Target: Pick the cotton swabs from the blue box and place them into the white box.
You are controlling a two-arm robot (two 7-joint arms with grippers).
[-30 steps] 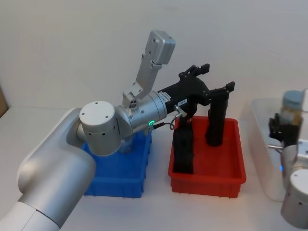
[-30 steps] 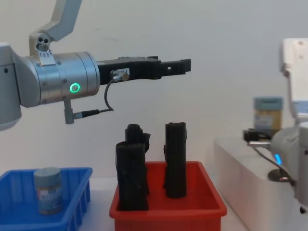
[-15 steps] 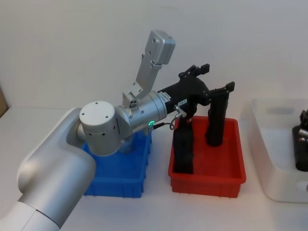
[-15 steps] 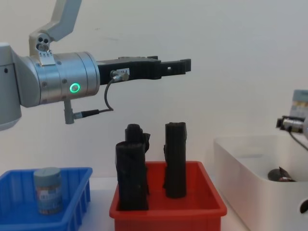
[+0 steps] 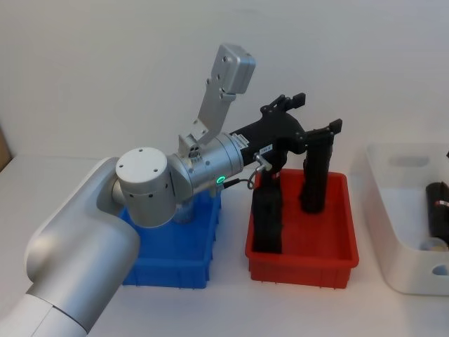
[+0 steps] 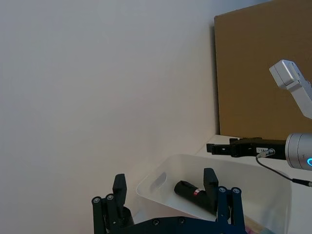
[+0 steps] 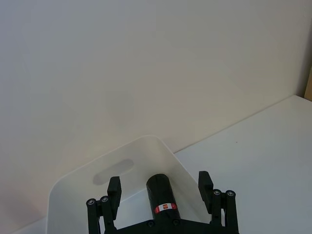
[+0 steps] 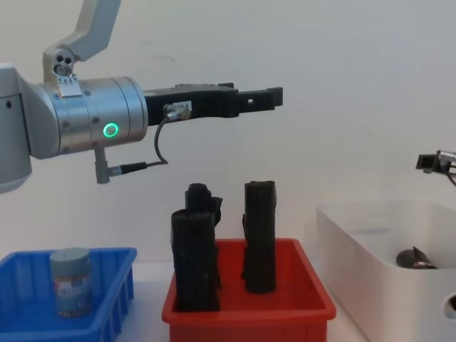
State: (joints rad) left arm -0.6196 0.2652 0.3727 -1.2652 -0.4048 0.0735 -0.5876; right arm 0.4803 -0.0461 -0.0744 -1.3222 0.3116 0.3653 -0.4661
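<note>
White wall and a white bench (image 5: 231, 309) fill the background. At lower left of the chest view, one jar of cotton swabs (image 8: 70, 282) stands upright in the blue box (image 8: 107, 299), waiting to be fetched. The left claw (image 8: 274, 97) hangs high at centre, fingers apart, empty. At the right edge, the white box (image 8: 370, 249) holds a dark cylinder (image 8: 415, 258). The right claw (image 7: 161, 187), open and empty, hovers above it. A jar of swabs inside the white box is partly visible.

One jar of cotton swabs (image 8: 70, 281), grey-blue lidded and blue-labelled, is seen upright in the ribbed blue box (image 8: 107, 299) at the left, while the taller white box (image 8: 370, 249), with its oval handle cut-outs, is set at the far right.
</note>
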